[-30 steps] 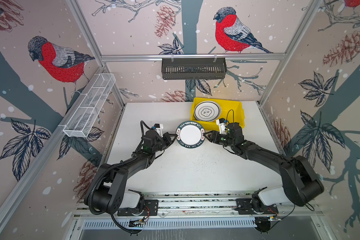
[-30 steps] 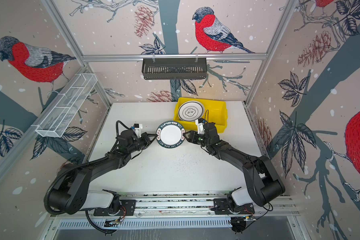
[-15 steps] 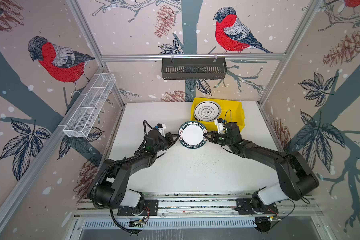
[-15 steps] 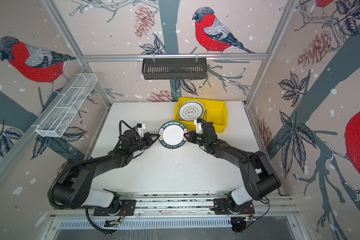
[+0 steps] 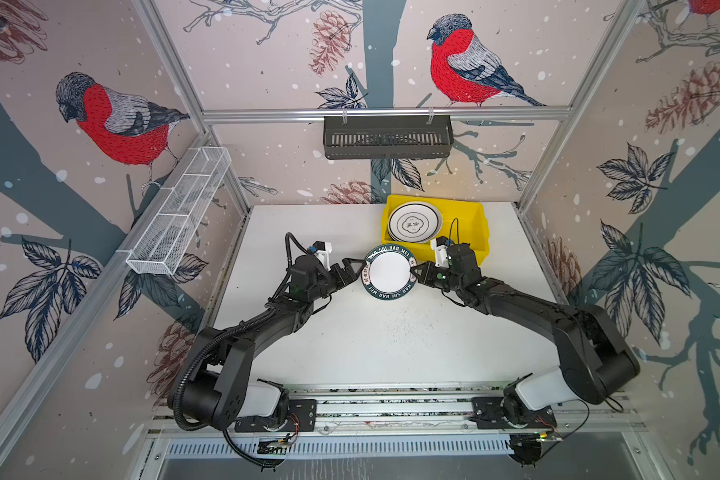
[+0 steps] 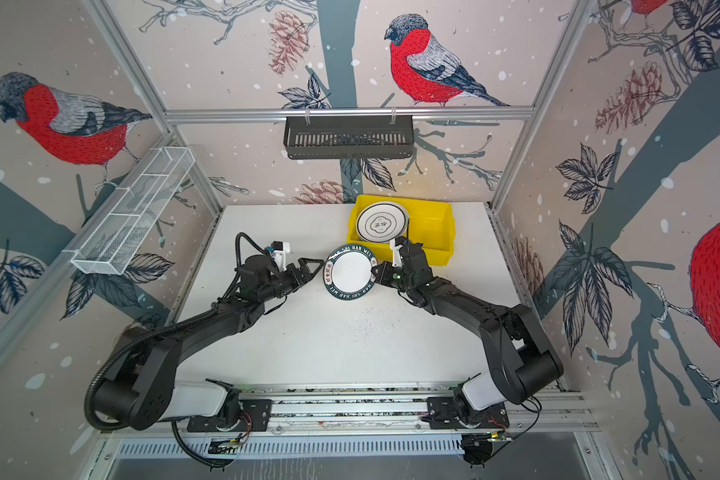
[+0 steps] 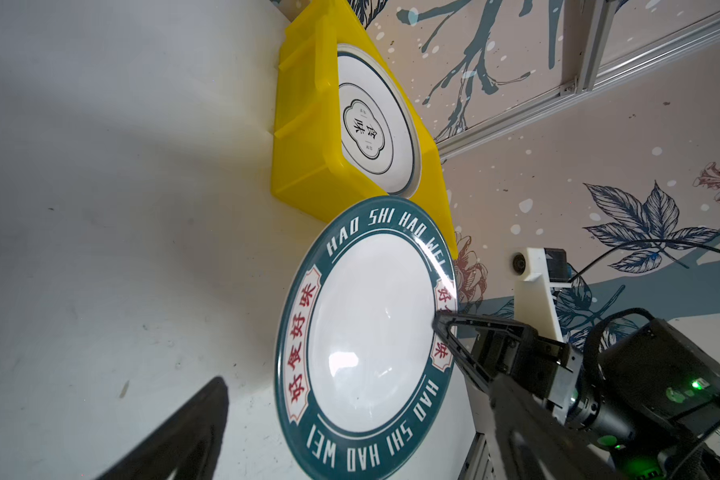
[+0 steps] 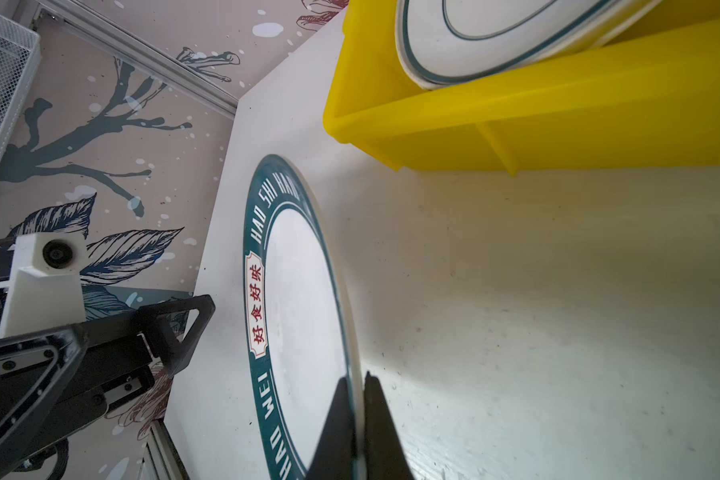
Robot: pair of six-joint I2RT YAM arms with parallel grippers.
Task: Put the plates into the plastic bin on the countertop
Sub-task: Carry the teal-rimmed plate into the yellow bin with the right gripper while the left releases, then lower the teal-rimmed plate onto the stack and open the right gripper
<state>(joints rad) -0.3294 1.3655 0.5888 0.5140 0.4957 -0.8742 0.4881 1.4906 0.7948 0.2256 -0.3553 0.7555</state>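
White with tiny dark specks, the countertop [image 5: 391,340] sits inside walls painted with red birds. Over its middle, the right gripper [image 5: 413,272] is pinched tight on the right edge of the green-rimmed plate [image 5: 389,272]. In the right wrist view its two black tips squeeze the thin rim from both sides. The plate has a white middle and white letters on its dark green rim. It looks tipped up rather than lying flat, but I cannot tell if its low edge touches the countertop. On the plate's other side, the left gripper [image 5: 356,270] has its jaws spread wide apart. It is just beside the plate's left edge and holds nothing. Just behind the plate stands the yellow bin [image 5: 468,226], near the back wall. A ringed plate [image 5: 414,222] leans inside the bin's left half, and there seem to be more plates under it. Higher up, a black basket [image 5: 387,137] hangs on the back wall. A white wire basket [image 5: 179,212] hangs on the left wall.
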